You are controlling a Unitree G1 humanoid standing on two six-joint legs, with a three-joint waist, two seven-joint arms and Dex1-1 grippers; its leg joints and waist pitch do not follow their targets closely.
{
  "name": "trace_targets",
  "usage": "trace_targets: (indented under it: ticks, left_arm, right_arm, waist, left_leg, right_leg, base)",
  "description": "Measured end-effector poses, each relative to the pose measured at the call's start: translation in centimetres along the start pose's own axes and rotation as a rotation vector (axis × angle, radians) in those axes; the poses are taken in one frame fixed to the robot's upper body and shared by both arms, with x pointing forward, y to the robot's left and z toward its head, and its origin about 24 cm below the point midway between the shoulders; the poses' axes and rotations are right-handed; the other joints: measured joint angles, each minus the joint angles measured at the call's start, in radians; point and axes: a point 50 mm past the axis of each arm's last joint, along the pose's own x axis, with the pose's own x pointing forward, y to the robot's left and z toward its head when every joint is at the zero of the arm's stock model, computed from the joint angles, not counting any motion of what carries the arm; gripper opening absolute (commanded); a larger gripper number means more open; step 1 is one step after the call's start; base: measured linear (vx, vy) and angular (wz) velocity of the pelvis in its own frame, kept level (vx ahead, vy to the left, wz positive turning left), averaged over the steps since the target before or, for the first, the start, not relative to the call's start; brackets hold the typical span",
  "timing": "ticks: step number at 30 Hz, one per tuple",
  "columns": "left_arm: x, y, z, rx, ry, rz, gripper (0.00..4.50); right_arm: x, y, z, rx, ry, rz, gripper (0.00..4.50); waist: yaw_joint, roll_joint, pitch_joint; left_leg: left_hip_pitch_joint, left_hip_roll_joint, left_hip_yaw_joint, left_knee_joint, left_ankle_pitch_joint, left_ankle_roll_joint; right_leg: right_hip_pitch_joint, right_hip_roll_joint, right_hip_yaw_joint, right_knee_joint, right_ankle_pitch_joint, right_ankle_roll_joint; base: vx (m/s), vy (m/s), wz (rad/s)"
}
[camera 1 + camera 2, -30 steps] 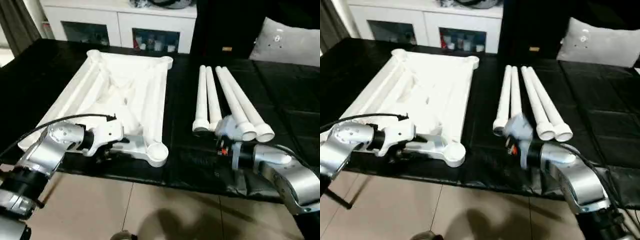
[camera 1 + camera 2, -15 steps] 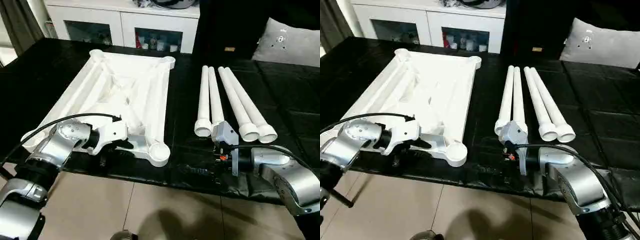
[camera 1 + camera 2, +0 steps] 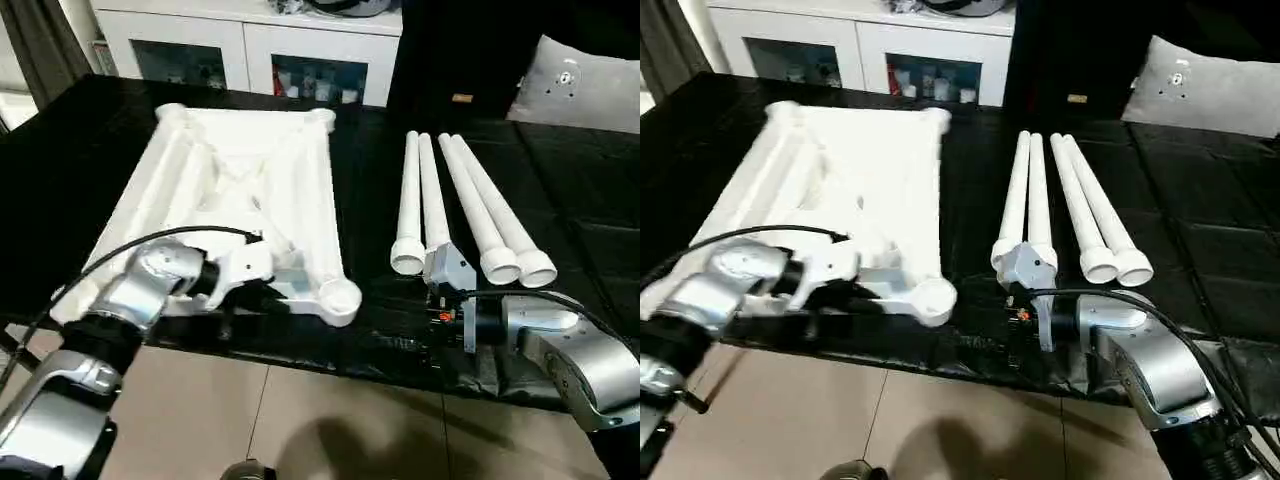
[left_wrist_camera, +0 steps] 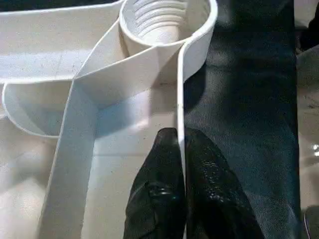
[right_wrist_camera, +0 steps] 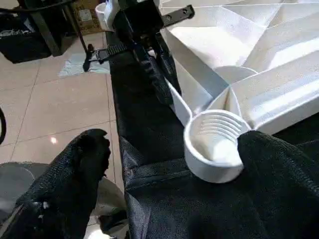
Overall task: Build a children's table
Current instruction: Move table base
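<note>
Our left gripper (image 4: pixel 178 149) is clamped shut on the thin near rim of the table top (image 3: pixel 240 190), one finger (image 4: pixel 162 164) inside the rim and the other outside, with the threaded corner socket (image 4: pixel 159 20) just ahead of the fingertips. The top lies upside down, ribs up, on the black tabletop (image 3: pixel 590 210).

Our right gripper (image 5: pixel 169 164) stands wide open and holds nothing; that same socket sits between its two fingers (image 5: pixel 75 169), a little ahead of them, untouched. The four legs (image 3: pixel 460 205) lie side by side just beyond this gripper, their wide ends nearest it.

Against a second ago, our left gripper has closed from half open onto the rim, and the top has swung: its near corner now lies closer to the right gripper. The legs have stayed put.
</note>
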Motion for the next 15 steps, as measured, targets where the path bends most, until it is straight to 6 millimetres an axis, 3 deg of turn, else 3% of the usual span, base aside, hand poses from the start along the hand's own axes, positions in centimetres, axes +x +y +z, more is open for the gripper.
trace_targets:
  ticks: [9,13,15]
  left_arm:
    - [1.1,0.6,0.3,0.07,-0.023,0.103,0.04]
    - [1.1,0.3,0.1,0.039,-0.064,0.154,0.04]
    - [1.0,0.0,0.2,0.007,-0.123,0.164,0.46]
  right_arm:
    - [0.2,-0.4,-0.1,0.038,-0.017,-0.059,4.5]
    - [-0.1,-2.0,0.7,0.111,-0.111,-0.199,4.5]
    - [-0.8,-2.9,1.8,0.123,-0.19,-0.276,4.5]
  waist:
    - [0.001,0.0,0.0]
    - [-0.007,0.0,0.0]
    - [-0.004,0.0,0.0]
  left_leg:
    - [0.0,0.0,0.001,0.0,0.001,0.001]
    - [0.0,0.0,0.003,0.0,0.001,0.001]
    - [-0.004,0.0,0.004,0.0,0.001,0.001]
  right_leg:
    - [0.0,0.0,0.0,0.001,0.0,0.0]
    - [-0.002,0.0,0.002,0.003,0.0,0.0]
    - [-0.007,0.0,0.003,0.004,0.0,-0.001]
  base:
    - [0.0,0.0,0.0]
    - [0.0,0.0,0.0]
    - [0.0,0.0,0.0]
